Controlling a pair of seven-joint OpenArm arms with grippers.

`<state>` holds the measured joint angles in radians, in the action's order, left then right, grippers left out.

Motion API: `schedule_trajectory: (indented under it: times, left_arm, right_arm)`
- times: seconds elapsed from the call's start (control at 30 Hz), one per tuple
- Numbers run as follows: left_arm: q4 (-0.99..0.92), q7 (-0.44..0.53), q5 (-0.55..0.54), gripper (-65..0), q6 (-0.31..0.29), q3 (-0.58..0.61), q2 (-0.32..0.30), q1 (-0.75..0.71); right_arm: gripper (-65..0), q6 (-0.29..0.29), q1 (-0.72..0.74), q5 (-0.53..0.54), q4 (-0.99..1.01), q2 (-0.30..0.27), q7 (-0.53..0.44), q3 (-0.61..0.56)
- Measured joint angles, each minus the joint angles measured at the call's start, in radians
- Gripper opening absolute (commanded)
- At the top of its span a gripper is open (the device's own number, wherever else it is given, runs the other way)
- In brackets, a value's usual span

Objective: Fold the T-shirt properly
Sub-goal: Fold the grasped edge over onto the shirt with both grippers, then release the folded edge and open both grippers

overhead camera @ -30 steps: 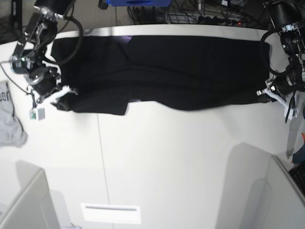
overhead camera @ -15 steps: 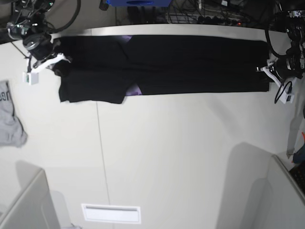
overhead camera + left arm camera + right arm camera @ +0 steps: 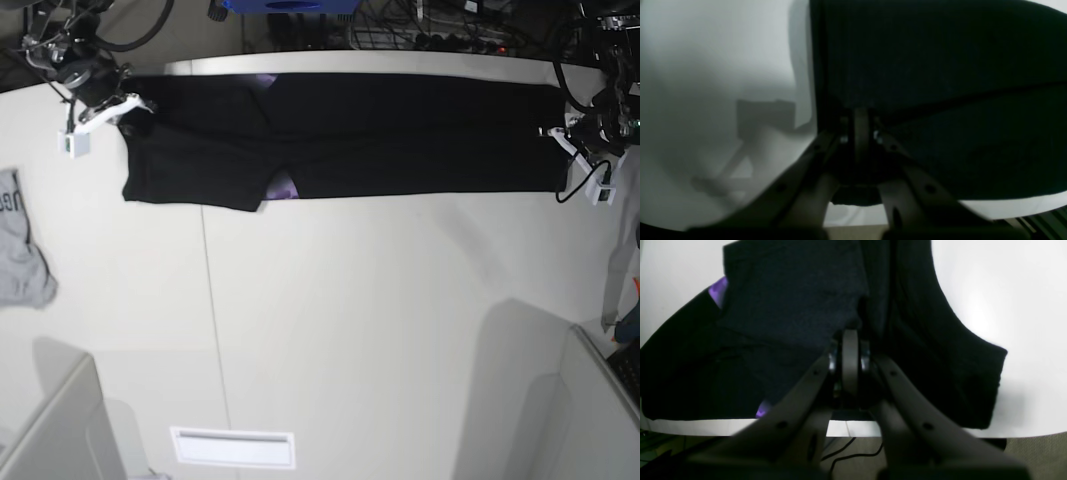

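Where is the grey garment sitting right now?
In the base view, the grey garment lies at the table's far left edge, apart from the T-shirt, below and left of the right gripper holding the shirt's end.

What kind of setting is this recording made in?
Likely a robotics lab bench: a plain white table holding a black cloth T-shirt, tangled cables and electronics behind it, and a grey garment with dark lettering.

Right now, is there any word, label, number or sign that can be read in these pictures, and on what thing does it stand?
Dark lettering on the grey garment at the table's edge: cut off by the frame and too small to read.
Purple print patch on the T-shirt: only colour shows, no letters can be read.
White tags hanging at the left gripper and right gripper: no readable text.
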<state>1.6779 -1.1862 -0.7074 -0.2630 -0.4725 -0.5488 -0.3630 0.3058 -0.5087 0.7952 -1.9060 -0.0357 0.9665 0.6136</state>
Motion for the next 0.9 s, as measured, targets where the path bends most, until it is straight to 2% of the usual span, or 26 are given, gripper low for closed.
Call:
schedule_trajectory:
  times: [0.03,0.07,0.13,0.2,0.27,0.33,0.4,0.43,0.5,0.53,0.57,0.73,0.8,0.9]
  left_arm:
    - [0.001,0.0,0.0,-65.0,0.0,0.0,0.0,0.0]
    - [0.008,-0.001,0.0,-65.0,0.0,0.0,0.0,-0.002]
    - [0.036,-0.007,0.0,-48.7,0.0,-0.009,0.002,-0.006]
    - [0.064,0.0,0.0,-35.5,0.001,-0.014,-0.002,-0.016]
    - [0.107,-0.004,-0.003,-24.5,0.0,-0.04,0.002,-0.037]
    - [0.174,-0.009,-0.008,-20.9,0.001,-0.107,0.019,-0.064]
    - [0.241,-0.008,-0.005,-24.2,0.001,-0.15,0.043,-0.078]
    - [0.256,0.0,-0.014,-29.6,0.002,-0.15,0.064,-0.077]
    - [0.235,0.005,-0.034,-48.9,0.0,-0.109,0.105,-0.069]
    - [0.211,0.006,-0.017,-62.0,-0.005,-0.084,0.126,-0.07]
    - [0.182,-0.004,0.006,-65.0,0.0,-0.055,0.143,-0.067]
    - [0.029,0.008,0.172,-65.0,0.0,-0.007,0.173,0.021]
    - [-0.01,0.011,0.198,-65.0,0.001,0.005,0.178,0.034]
    - [-0.014,0.062,0.207,-65.0,0.001,0.035,0.174,0.033]
  right_arm:
    - [-65.0,0.0,-0.004,-0.001,0.0,0.0,-0.001,0.0]
    - [-60.6,0.0,-0.008,-0.001,0.0,0.0,0.0,0.0]
    - [-45.6,0.001,-0.014,-0.003,0.0,0.001,0.004,0.002]
    - [-38.1,0.001,-0.017,0.008,0.0,0.003,0.006,0.029]
    - [-39.5,0.003,-0.022,-0.003,-0.009,0.004,-0.005,0.062]
    - [-43.1,0.0,-0.031,-0.013,-0.059,0.009,0.0,0.073]
    - [-48.5,0.007,-0.024,0.0,-0.099,0.009,-0.002,0.056]
    - [-52.8,0.019,-0.01,0.002,-0.096,0.004,-0.014,0.021]
    - [-65.0,0.046,0.037,-0.005,-0.058,-0.022,0.013,-0.071]
    - [-65.0,0.05,0.066,0.005,-0.026,-0.033,0.008,-0.114]
    - [-65.0,0.055,0.092,0.005,0.003,-0.034,0.001,-0.139]
    - [-65.0,0.055,0.209,-0.014,0.213,-0.039,0.0,-0.111]
    - [-65.0,0.049,0.259,-0.098,0.303,-0.059,0.002,-0.073]
    - [-65.0,0.055,0.318,-0.183,0.399,-0.081,-0.08,-0.035]
